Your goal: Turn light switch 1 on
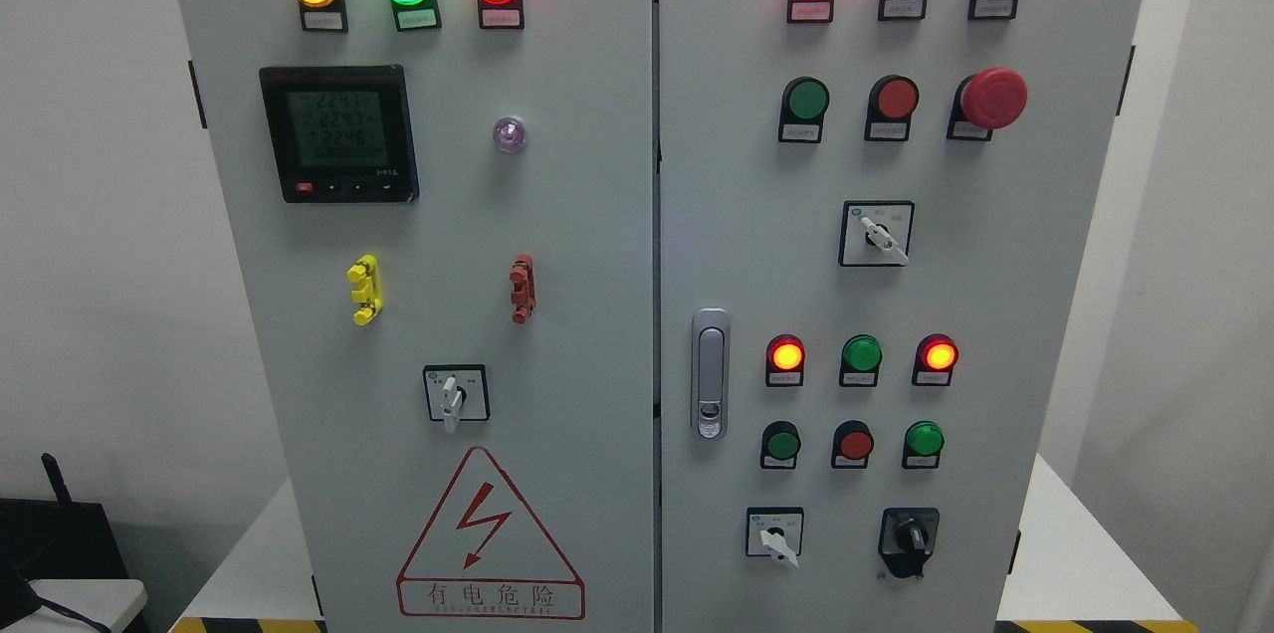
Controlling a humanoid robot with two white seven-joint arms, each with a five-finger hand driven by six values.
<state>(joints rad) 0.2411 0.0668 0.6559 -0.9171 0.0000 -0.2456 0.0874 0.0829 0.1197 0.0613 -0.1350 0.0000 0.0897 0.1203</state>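
A tall grey metal electrical cabinet (557, 215) with two doors fills the head view, and neither robot hand is in view, so whether their fingers are apart or together cannot be told and nothing can be placed relative to them. Lit round indicator lamps, green and red push buttons, and white-handled rotary selector switches (876, 235) sit face-on in labelled rows, likely so a reaching hand meets them squarely. The labels are too small to read, so which control is light switch 1 cannot be told.
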